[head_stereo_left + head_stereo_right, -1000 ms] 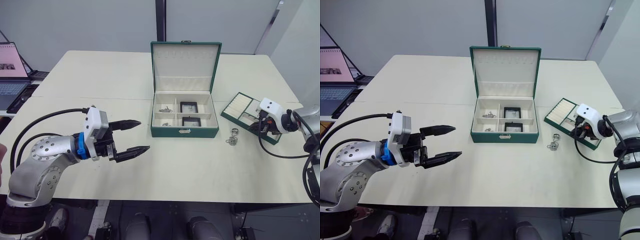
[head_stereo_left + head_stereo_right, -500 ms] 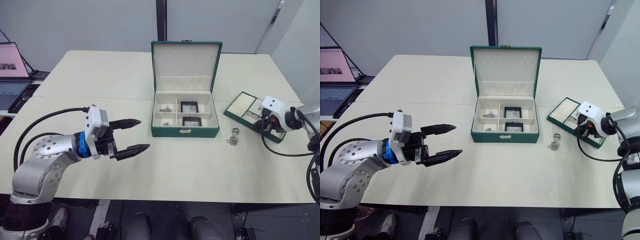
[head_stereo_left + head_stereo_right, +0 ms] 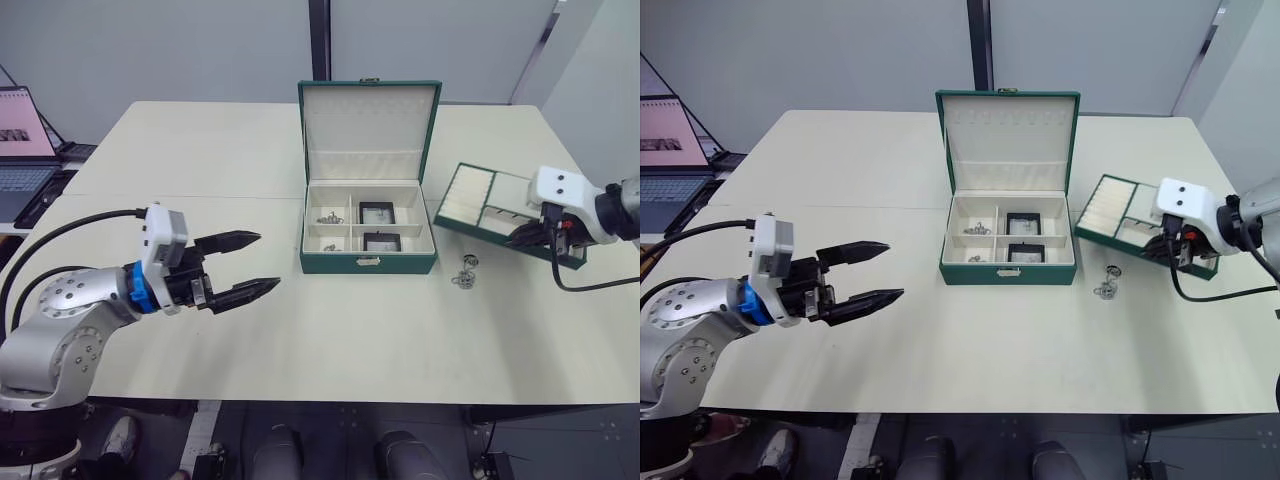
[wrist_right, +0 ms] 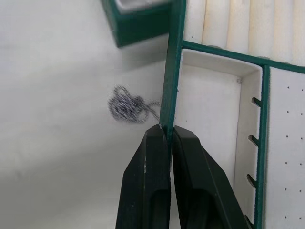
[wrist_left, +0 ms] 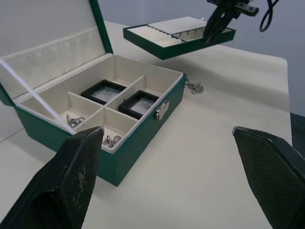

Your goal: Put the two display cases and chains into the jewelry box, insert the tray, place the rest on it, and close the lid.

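Note:
The dark green jewelry box [image 3: 367, 264] stands open mid-table, its lid [image 3: 368, 121] upright. Two black-framed display cases [image 3: 377, 212] [image 3: 381, 241] lie in its right compartments. Small chains [image 3: 331, 218] lie in the left ones. My right gripper [image 4: 167, 130] is shut on the green rim of the tray [image 3: 463, 195], holding it tilted above the table just right of the box. A loose chain [image 3: 465, 272] lies on the table below the tray. My left gripper [image 3: 266, 261] hangs open and holds nothing, left of the box.
A laptop [image 3: 24, 140] sits at the far left edge of the table. The pale tabletop [image 3: 380, 330] stretches bare in front of the box. A table seam [image 3: 220, 195] runs across to the box's left.
My right gripper has lifted the tray off the table and carried it left toward the box. My left arm has drawn back a little to the left, still open.

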You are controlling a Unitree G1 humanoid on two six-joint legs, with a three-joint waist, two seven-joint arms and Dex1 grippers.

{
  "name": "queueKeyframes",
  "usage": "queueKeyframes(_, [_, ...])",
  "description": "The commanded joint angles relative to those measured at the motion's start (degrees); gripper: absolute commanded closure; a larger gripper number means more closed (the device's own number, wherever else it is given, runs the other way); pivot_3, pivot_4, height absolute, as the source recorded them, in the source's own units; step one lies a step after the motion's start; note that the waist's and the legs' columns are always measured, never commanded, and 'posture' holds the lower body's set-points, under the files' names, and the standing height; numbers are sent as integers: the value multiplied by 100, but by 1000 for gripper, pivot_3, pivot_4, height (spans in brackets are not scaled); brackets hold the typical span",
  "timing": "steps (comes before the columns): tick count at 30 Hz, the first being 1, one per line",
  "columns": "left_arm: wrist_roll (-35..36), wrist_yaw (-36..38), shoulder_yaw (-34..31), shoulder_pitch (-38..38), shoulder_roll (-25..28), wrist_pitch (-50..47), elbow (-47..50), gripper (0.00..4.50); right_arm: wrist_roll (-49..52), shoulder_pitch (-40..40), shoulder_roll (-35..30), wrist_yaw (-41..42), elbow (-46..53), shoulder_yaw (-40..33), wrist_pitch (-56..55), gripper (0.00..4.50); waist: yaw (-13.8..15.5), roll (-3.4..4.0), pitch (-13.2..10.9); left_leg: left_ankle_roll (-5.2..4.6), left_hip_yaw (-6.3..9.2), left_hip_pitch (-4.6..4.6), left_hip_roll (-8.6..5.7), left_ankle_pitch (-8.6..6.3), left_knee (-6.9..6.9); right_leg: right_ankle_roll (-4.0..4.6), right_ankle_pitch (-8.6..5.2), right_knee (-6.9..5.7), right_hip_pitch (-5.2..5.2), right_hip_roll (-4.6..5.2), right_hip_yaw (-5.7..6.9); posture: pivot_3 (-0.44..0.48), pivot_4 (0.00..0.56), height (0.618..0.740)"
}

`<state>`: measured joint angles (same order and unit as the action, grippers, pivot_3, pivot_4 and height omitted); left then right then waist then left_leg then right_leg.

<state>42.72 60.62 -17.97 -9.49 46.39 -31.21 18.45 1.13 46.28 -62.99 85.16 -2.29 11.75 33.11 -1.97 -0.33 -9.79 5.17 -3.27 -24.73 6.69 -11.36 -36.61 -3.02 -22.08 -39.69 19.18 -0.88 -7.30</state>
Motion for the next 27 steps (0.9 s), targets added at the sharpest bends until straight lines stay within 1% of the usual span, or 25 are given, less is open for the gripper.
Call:
queueKeyframes(1, [131, -13, -348, 212, 105, 5, 205, 0, 297, 93, -22, 16, 815, -164, 465, 4487, 9, 1, -1, 0, 0, 0, 0, 0, -1, 0, 0, 0, 0, 0, 1, 0, 150, 740])
queueKeyframes(4, [97, 20, -499, 410, 122, 94, 241, 0, 314, 270, 286, -137, 1064, 89, 537, 4487, 7, -1, -1, -1, 1, 0, 0, 0, -2, 0, 0, 1, 0, 1, 2, 0, 150, 740])
queueKeyframes(7, [106, 37, -622, 512, 147, 139, 253, 0, 235, 542, 705, -265, 1002, 357, 421, 4487, 1, -2, -2, -8, 1, 0, 0, -5, -3, 0, 0, -1, 2, 0, 1, 0, 150, 740])
queueKeyframes(10, [109, 43, -692, 544, 171, 159, 242, 0, 61, 864, 1172, -381, 711, 714, 182, 4487, -8, -1, -2, -6, -1, -1, 0, -3, -2, 1, 0, -4, 8, 0, -1, 0, 150, 740])
queueKeyframes(12, [106, 48, -701, 539, 172, 162, 232, 0, -28, 974, 1342, -433, 548, 860, 42, 4487, -2, -2, -2, -4, -1, -1, 0, -3, -2, 1, 0, -5, 10, 0, 0, 0, 150, 740])
queueKeyframes(18, [111, -3, -628, 499, 141, 149, 311, 0, -384, 1365, 2125, -640, -431, 1313, -762, 4487, 2, -9, -5, -1, -1, -1, 0, -1, -6, 1, 0, -6, 10, 1, 1, 0, 150, 740])
queueKeyframes(22, [102, 0, -614, 503, 157, 144, 336, 0, -566, 1487, 2437, -673, -939, 1424, -1145, 4487, 0, -9, -6, 0, -2, -1, 1, 0, -5, 1, 0, -10, 12, 0, 0, 0, 150, 740])
queueKeyframes(27, [104, -23, -619, 528, 155, 130, 393, 0, -733, 1585, 2676, -708, -1406, 1455, -1488, 4487, 0, -9, -5, 0, -2, -1, 2, 0, -6, 1, 0, -13, 13, 0, 2, 0, 150, 740])
